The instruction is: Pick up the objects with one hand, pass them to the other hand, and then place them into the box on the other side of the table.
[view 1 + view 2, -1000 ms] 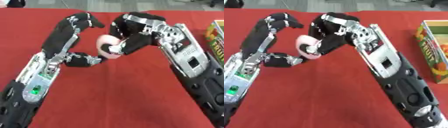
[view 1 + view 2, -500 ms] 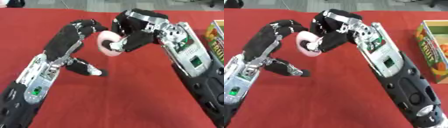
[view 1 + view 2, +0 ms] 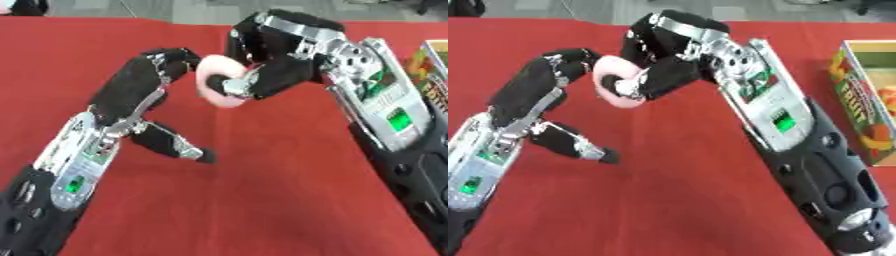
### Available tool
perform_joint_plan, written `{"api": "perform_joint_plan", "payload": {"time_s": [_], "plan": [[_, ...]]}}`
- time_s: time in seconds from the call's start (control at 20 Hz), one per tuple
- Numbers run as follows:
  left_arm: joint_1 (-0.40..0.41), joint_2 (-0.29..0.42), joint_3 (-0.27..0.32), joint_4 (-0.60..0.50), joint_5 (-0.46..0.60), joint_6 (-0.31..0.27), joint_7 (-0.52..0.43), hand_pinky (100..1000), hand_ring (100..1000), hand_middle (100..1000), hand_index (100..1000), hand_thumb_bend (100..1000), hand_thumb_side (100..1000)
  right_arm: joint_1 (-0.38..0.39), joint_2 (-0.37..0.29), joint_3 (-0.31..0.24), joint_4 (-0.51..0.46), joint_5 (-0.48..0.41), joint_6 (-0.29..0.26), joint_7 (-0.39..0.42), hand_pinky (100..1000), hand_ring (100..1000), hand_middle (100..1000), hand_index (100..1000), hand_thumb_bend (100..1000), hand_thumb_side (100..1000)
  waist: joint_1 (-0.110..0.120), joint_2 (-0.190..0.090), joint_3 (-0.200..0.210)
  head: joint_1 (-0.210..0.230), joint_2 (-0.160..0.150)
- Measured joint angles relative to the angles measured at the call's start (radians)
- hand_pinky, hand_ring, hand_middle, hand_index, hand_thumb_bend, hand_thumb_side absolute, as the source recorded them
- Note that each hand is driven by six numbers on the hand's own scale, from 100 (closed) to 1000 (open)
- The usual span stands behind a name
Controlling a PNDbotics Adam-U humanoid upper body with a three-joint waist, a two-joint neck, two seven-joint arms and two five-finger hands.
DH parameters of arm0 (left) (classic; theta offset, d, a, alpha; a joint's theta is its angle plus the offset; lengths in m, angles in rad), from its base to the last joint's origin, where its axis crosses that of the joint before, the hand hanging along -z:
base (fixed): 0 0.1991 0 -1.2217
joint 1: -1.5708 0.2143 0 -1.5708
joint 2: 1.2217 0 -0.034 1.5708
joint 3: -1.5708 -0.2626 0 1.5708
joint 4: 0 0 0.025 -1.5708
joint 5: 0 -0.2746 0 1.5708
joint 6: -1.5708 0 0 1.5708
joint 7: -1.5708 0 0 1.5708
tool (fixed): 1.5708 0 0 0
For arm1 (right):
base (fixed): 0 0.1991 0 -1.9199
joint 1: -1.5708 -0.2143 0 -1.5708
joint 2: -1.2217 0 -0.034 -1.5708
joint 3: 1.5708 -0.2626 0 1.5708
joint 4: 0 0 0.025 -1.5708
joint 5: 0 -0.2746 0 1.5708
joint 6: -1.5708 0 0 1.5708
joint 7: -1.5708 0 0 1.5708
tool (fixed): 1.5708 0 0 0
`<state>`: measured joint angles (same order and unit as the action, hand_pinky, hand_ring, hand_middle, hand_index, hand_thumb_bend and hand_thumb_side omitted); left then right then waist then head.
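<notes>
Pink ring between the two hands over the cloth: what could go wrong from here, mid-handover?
1. The pink ring is held above the red table with the right hand curled on it; if that hand loosens early, it may drop and roll.
2. The left hand presses close, so fingers could snag.
3. The box sits far right, a long carry.

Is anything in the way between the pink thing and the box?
Nothing visible stands on the red table between them. The pink thing is held up at mid-table in the right robot hand, with the left robot hand at its other side. The box sits at the right edge.
</notes>
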<state>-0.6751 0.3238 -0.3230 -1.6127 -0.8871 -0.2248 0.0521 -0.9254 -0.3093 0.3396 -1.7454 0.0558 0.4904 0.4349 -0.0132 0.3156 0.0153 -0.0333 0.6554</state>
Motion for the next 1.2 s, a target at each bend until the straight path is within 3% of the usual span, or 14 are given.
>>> {"api": "perform_joint_plan", "payload": {"time_s": [0.25,0.9,0.95,1.0,1.2], "plan": [[0.03,0.012,0.012,0.017,0.039,0.061,0.024,734,627,636,784,856,463,-0.003,-0.056,-0.055,-0.032,-0.031,0.011,-0.055,661,574,305,415,333,100,0.0,0.0,-0.01,-0.017,0.002],[0.127,0.122,0.094,-0.01,0.117,0.172,0.046,734,623,633,781,825,484,0.08,-0.242,-0.21,-0.037,-0.112,0.01,-0.241,664,576,307,419,334,100,0.0,0.0,-0.017,-0.103,0.01],[0.134,0.129,0.101,-0.015,0.121,0.179,0.05,733,623,633,779,821,485,0.089,-0.254,-0.219,-0.034,-0.115,0.009,-0.252,664,575,309,419,274,100,0.0,0.0,-0.017,-0.11,0.01],[0.141,0.135,0.109,-0.02,0.125,0.185,0.053,733,621,632,776,814,485,0.1,-0.265,-0.228,-0.031,-0.119,0.008,-0.262,664,575,307,419,335,100,0.0,0.0,-0.017,-0.117,0.009],[0.17,0.155,0.141,-0.035,0.151,0.209,0.073,732,617,628,776,809,483,0.147,-0.303,-0.265,-0.007,-0.129,0.008,-0.308,663,576,307,420,335,100,0.0,0.0,-0.017,-0.143,0.004]]}}
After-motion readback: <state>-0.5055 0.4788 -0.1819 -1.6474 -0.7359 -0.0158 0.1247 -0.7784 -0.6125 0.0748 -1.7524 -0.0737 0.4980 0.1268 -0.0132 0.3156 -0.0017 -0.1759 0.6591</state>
